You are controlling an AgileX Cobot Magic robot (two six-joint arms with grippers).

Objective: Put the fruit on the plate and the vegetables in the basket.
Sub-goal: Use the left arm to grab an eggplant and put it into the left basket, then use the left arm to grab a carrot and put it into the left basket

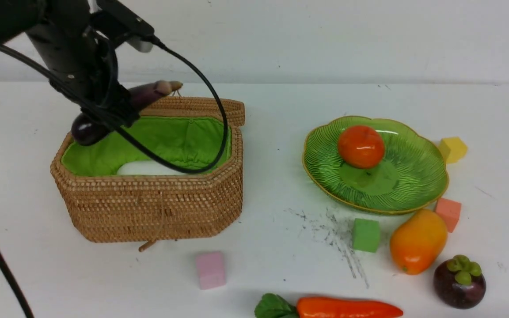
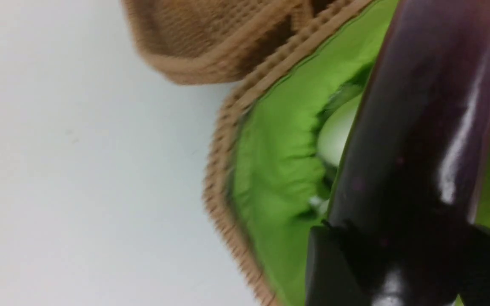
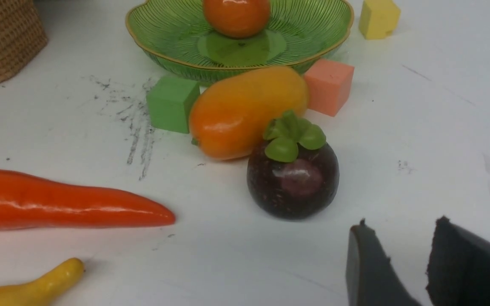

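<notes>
**Above the basket's left end: eggplant clamped, ready to go in**

At far left, the left gripper (image 1: 114,110) is closed across the eggplant (image 1: 87,129), which hangs slanted over the rim of the basket (image 1: 148,203), fat end low and stalk end toward the open lid (image 1: 201,108). The radish (image 1: 144,168) lies inside on the green lining. The eggplant's skin is glossy and looks hard and slick. It is probably light, but it could twist in the grip, so a hold across its middle suits it best.

Further right, a pink cube (image 1: 210,269) sits on the table. Then comes the pepper (image 1: 347,308), long, shiny and tapered, and likely best grasped across its thick part near the leaves. The right wrist view shows the banana (image 3: 28,289) near it.

The plate (image 1: 413,185) holds the round orange-red fruit (image 1: 361,146). The mango (image 1: 418,241) lies just beside the plate's near rim, smooth and rounded, so I would pinch it across its narrow width. The mangosteen (image 1: 459,281) stands near it and may roll.

The right gripper (image 3: 411,263) hovers near the mangosteen, jaws apart and holding nothing.
</notes>
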